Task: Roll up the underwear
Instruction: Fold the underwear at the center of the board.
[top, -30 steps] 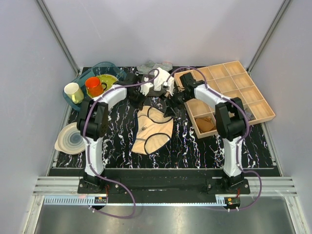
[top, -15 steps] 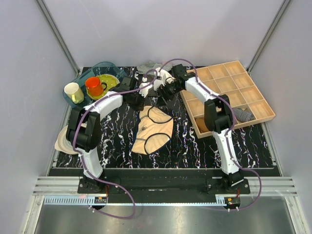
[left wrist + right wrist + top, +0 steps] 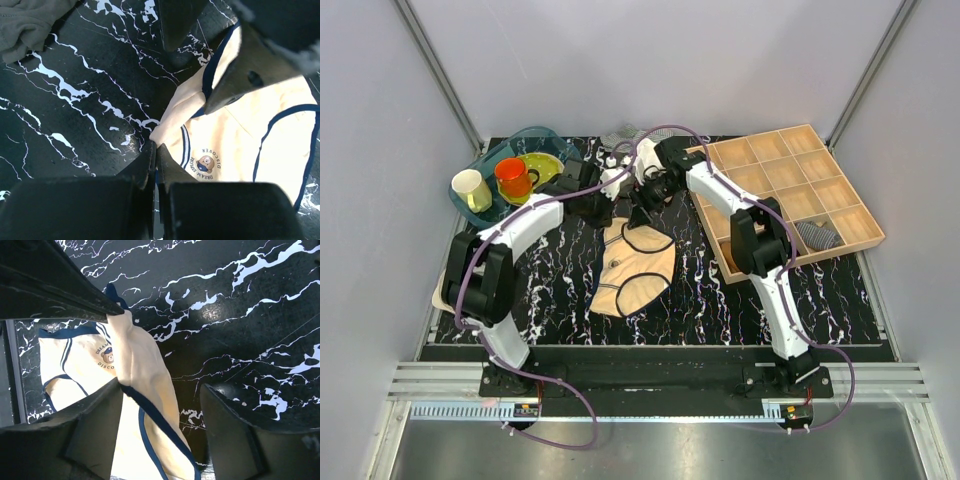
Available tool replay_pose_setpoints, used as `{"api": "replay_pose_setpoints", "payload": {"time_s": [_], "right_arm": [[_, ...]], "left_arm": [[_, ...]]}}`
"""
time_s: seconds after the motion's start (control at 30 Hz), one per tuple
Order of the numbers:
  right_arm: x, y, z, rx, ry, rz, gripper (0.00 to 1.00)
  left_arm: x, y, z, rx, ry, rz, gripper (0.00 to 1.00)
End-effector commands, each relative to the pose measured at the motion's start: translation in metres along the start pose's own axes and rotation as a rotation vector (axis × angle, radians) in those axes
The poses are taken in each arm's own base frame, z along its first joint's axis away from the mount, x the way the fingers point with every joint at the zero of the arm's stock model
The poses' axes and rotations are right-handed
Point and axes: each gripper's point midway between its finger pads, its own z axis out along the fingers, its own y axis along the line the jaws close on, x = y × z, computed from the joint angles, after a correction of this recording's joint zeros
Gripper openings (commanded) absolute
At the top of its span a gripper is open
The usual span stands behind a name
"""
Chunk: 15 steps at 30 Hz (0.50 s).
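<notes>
The underwear (image 3: pixel 635 265) is pale beige with dark edging and a small bear print, and lies on the black marbled mat at the middle. My left gripper (image 3: pixel 606 207) is shut at its far left corner, with a bit of the pale fabric pinched between the fingers (image 3: pixel 156 150). My right gripper (image 3: pixel 646 200) is open at the far edge. A raised fold of the underwear (image 3: pixel 142 370) stands between its two fingers, close to the left one (image 3: pixel 95 425). The left gripper's finger (image 3: pixel 55 287) shows at the top left of the right wrist view.
A wooden compartment tray (image 3: pixel 820 170) stands at the right, holding an orange-brown bundle (image 3: pixel 745 255) and a grey striped cloth (image 3: pixel 817 235). A blue basin (image 3: pixel 490 165) with cups is at the far left, above a stack of plates (image 3: pixel 455 285). A grey cloth (image 3: pixel 620 135) lies behind the grippers.
The right gripper has moved left from beside the tray to the underwear's far edge. The left arm's elbow has swung out to the left. The underwear's far edge is now bunched up.
</notes>
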Motion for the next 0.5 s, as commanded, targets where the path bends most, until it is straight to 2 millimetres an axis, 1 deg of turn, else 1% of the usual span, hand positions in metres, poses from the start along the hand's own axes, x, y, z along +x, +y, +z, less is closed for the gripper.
{"api": "replay_pose_setpoints", "payload": {"time_s": [0.0, 0.1, 0.13, 0.17, 0.2, 0.23, 0.27, 0.3, 0.37, 0.4, 0.47], "right_arm": [[-0.02, 0.015, -0.003, -0.038, -0.034, -0.04, 0.65], [-0.023, 0.025, -0.004, -0.07, -0.041, -0.046, 0.55], [-0.024, 0.028, -0.005, -0.08, -0.043, -0.051, 0.43], [-0.022, 0.034, -0.006, -0.107, -0.041, -0.05, 0.37], [-0.025, 0.041, -0.006, -0.12, -0.042, -0.06, 0.29], [-0.024, 0.046, -0.006, -0.132, -0.041, -0.063, 0.16], [-0.018, 0.05, -0.006, -0.146, -0.028, -0.072, 0.1], [-0.022, 0.056, -0.01, -0.147, -0.033, -0.092, 0.07], [-0.016, 0.062, -0.01, -0.149, -0.023, -0.111, 0.01], [-0.022, 0.068, -0.017, -0.139, -0.035, -0.135, 0.01], [-0.018, 0.07, -0.019, -0.127, -0.038, -0.15, 0.01]], "left_arm": [[-0.017, -0.006, -0.018, -0.022, -0.071, 0.013, 0.0], [-0.013, -0.011, -0.021, -0.014, -0.07, 0.003, 0.0], [-0.012, -0.013, -0.022, -0.012, -0.071, 0.002, 0.0], [-0.011, -0.014, -0.022, -0.005, -0.072, -0.003, 0.0], [-0.011, -0.015, -0.024, -0.008, -0.077, -0.004, 0.0], [-0.009, -0.017, -0.025, -0.005, -0.074, -0.009, 0.0], [-0.009, -0.018, -0.025, -0.003, -0.08, -0.016, 0.0], [-0.011, -0.019, -0.029, -0.005, -0.089, -0.017, 0.0], [-0.01, -0.02, -0.032, -0.013, -0.096, -0.026, 0.0], [-0.01, -0.02, -0.034, -0.019, -0.102, -0.029, 0.02], [-0.011, -0.023, -0.043, -0.025, -0.119, -0.03, 0.02]]}}
